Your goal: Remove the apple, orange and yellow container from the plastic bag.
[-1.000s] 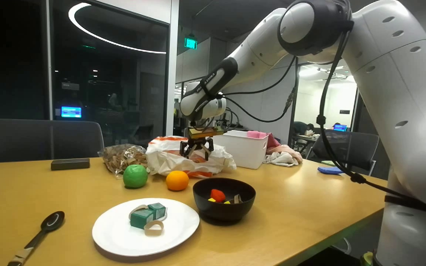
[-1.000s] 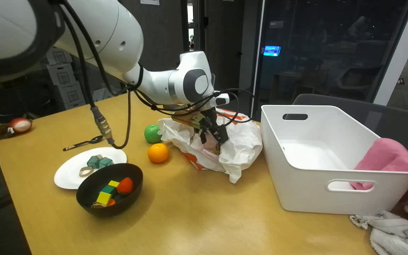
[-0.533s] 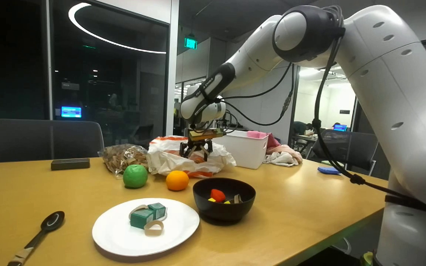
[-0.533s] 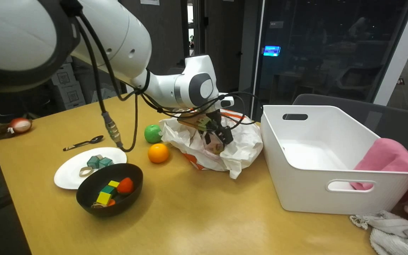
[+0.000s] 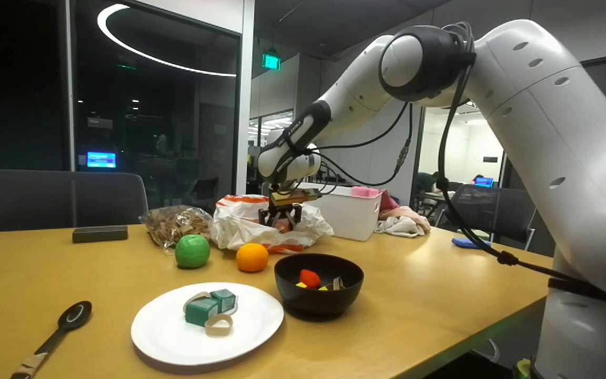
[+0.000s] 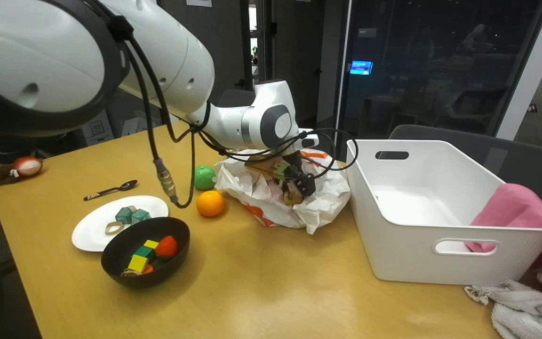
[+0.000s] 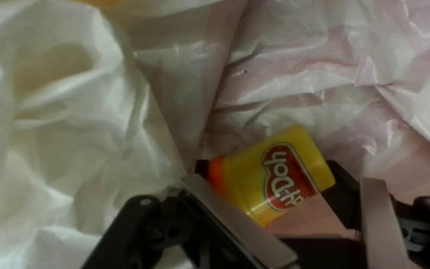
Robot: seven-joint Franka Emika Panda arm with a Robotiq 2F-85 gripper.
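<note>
The claw [image 5: 282, 223] hangs in the mouth of a white plastic bag [image 5: 250, 234], its fingers [image 7: 381, 220] apart at either end of a yellow Play-Doh container [image 7: 254, 179] whose orange lid [image 7: 218, 175] points to about nine o'clock in the wrist view; whether they grip it cannot be told. The container lies inside the bag, while in an exterior view a green apple [image 5: 192, 251] and an orange [image 5: 252, 257] sit on the surface [image 5: 418, 295] at the bag's eight and seven o'clock, with a black bowl [image 5: 319, 301] at five.
</note>
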